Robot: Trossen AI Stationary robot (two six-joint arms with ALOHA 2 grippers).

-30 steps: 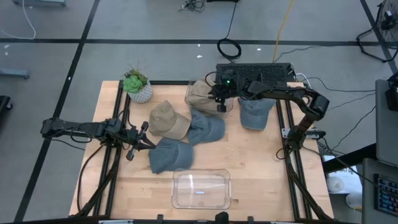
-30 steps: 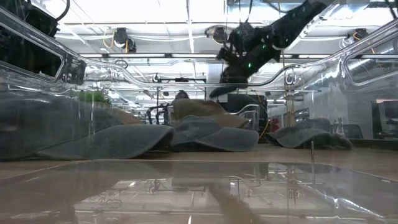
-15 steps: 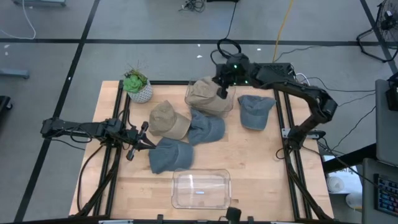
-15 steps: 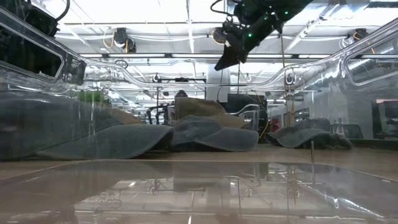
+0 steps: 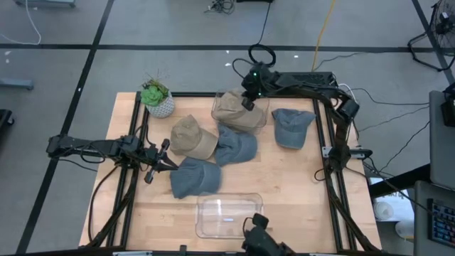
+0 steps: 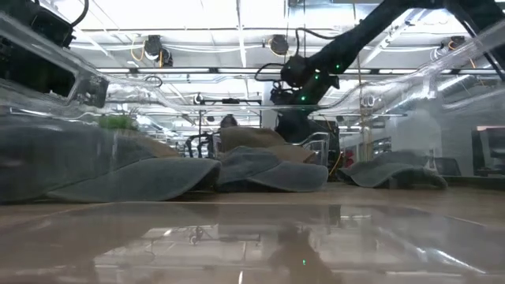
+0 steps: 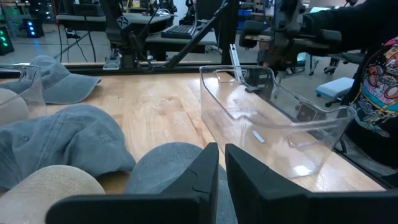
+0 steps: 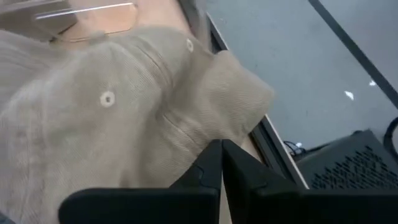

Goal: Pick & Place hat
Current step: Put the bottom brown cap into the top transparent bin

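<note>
Several caps lie on the table in the high view. A tan hat (image 5: 233,112) sits in a clear bin at the far edge. A second tan hat (image 5: 189,136) and three blue-grey hats (image 5: 236,146) (image 5: 192,178) (image 5: 291,126) lie on the wood. My right gripper (image 5: 248,99) hangs shut above the binned tan hat (image 8: 112,118), and the low view shows it reaching down to that hat (image 6: 251,139). My left gripper (image 5: 165,162) waits shut at the left side of the nearest blue-grey hat (image 7: 165,165).
An empty clear container (image 5: 229,215) stands at the near edge. A person (image 7: 380,81) stands beside it, holding a dark device (image 7: 283,31) over its rim. A potted plant (image 5: 156,98) occupies the far left corner. Bare wood lies to the near right.
My right gripper rose from just over the binned tan hat, moved toward the far edge, then came down a little, closing shut. The hats kept their places. A dark object came into view at the near edge by the clear container.
</note>
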